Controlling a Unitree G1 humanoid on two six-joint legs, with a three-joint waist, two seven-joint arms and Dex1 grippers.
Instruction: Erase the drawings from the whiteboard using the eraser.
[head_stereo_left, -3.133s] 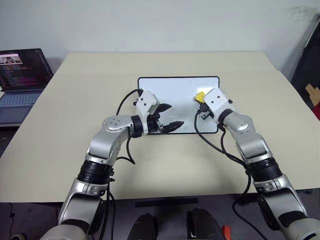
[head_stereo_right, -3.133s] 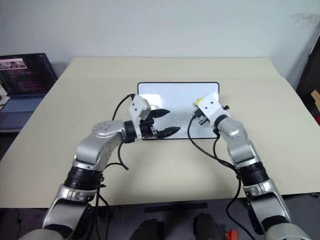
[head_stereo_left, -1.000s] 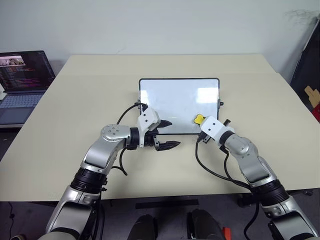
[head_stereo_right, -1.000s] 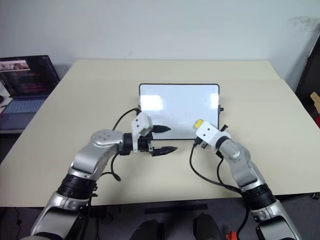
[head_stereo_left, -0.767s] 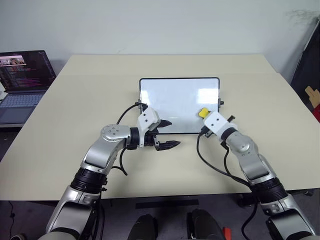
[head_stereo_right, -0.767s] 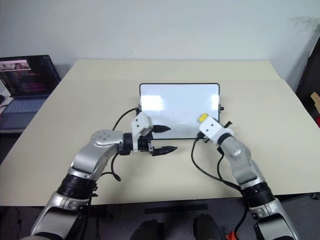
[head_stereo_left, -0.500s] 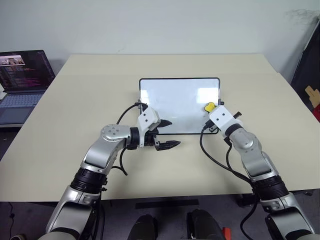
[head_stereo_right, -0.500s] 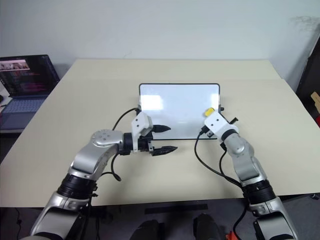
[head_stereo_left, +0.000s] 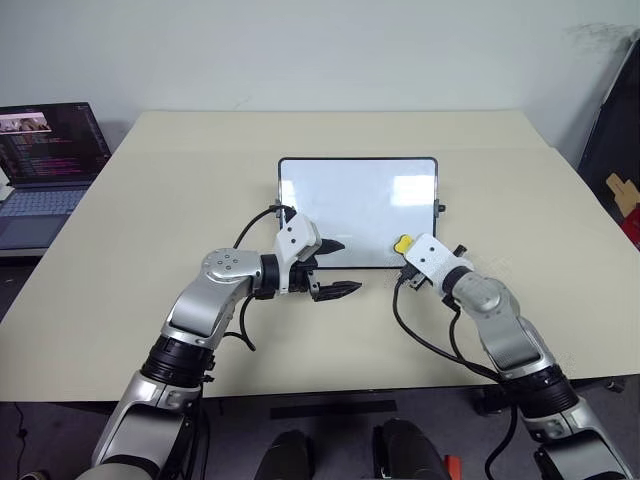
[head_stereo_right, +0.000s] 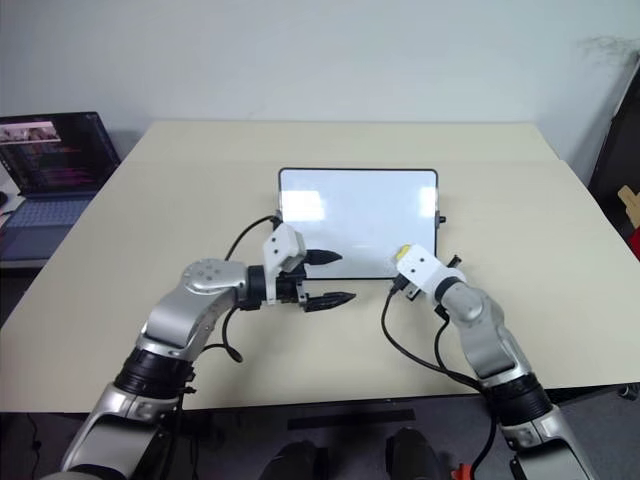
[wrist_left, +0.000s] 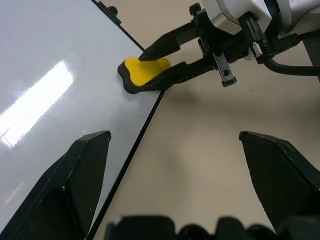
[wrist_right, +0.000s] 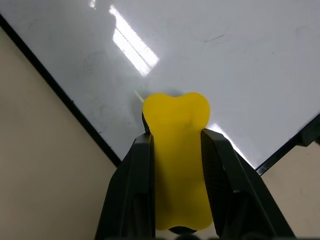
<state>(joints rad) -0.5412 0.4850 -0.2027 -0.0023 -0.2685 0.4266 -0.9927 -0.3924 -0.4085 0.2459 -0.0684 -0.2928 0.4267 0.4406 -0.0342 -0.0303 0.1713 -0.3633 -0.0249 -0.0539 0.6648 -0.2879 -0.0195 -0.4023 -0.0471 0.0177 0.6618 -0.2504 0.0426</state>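
Eraser (wrist_right: 176, 150) pinched btwn right gripper (wrist_right: 177, 145) fingers, tip over whiteboard (wrist_right: 200, 55) edge

I see a wide beige table (head_stereo_left: 150, 250) standing against a plain pale wall (head_stereo_left: 320, 50). Off its far left edge sits an open laptop (head_stereo_left: 45, 160) with a lit dark screen. At the right edge, a dark panel (head_stereo_left: 615, 130) leans by the wall. Soft overhead light falls evenly across the tabletop.

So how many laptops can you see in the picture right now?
1. The laptop sits open at the far left, off the table's left edge; its left part is cut off by the frame.
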